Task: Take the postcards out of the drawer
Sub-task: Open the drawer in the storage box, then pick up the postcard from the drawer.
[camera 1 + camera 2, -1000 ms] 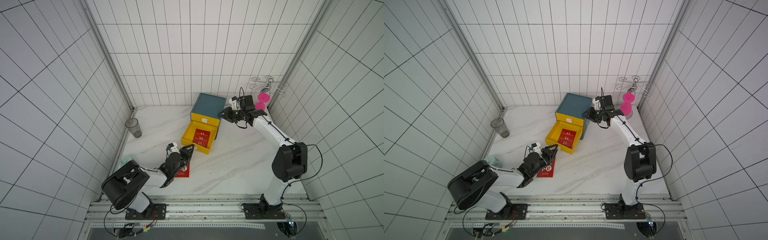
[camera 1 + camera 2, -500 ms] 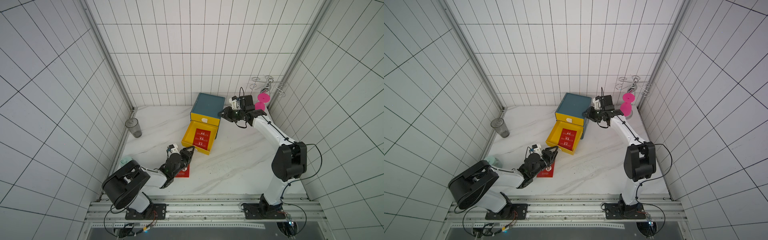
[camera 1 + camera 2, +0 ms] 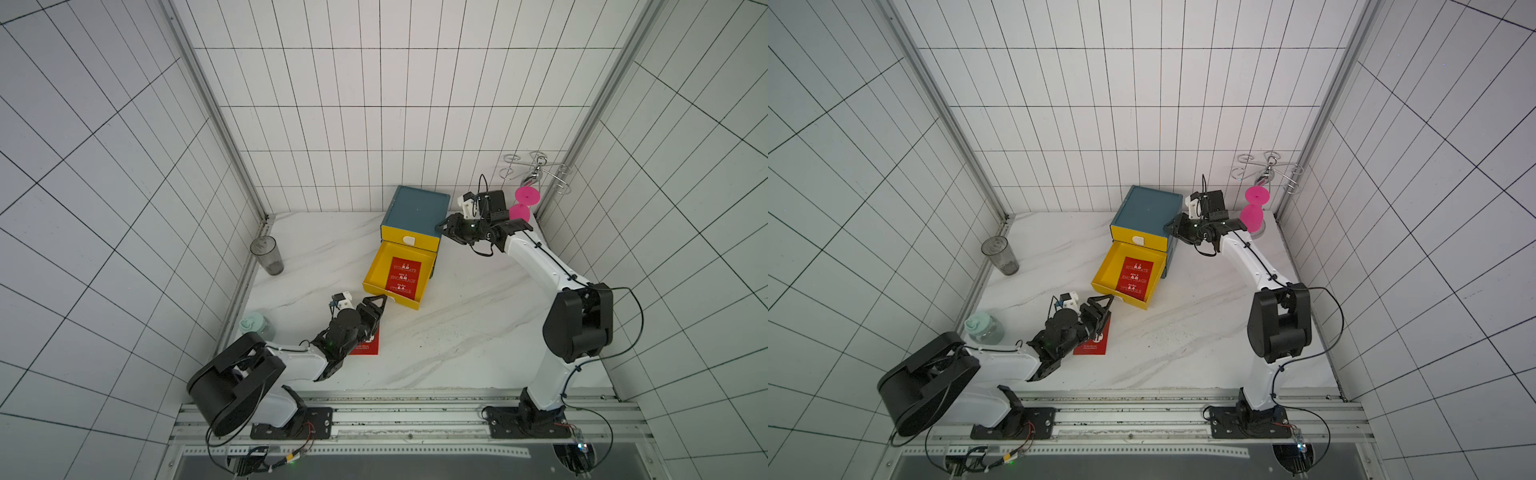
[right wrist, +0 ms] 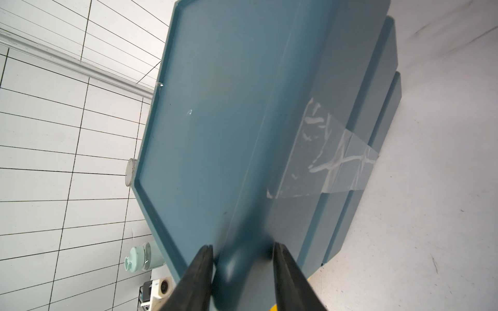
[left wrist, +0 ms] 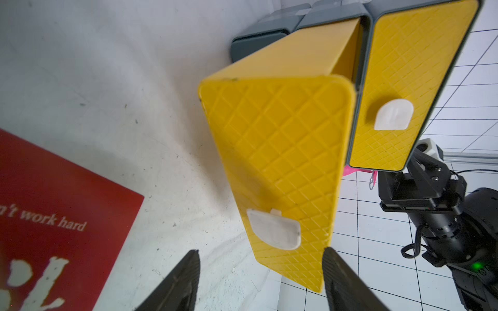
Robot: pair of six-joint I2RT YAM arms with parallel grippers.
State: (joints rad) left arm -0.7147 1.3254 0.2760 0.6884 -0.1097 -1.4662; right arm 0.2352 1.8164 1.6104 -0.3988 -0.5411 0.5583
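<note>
One postcard (image 3: 404,276) lies in yellow drawer (image 3: 379,272).

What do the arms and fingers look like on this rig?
Left arm and right arm match: white link shells, bulky black joint housings, thin black cables along the links, a small white camera block at each wrist and a green light nearby. Fingers are black, tapered wedges.

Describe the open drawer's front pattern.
The drawer front is yellow with a diamond lattice, clearest in the left wrist view.
</note>
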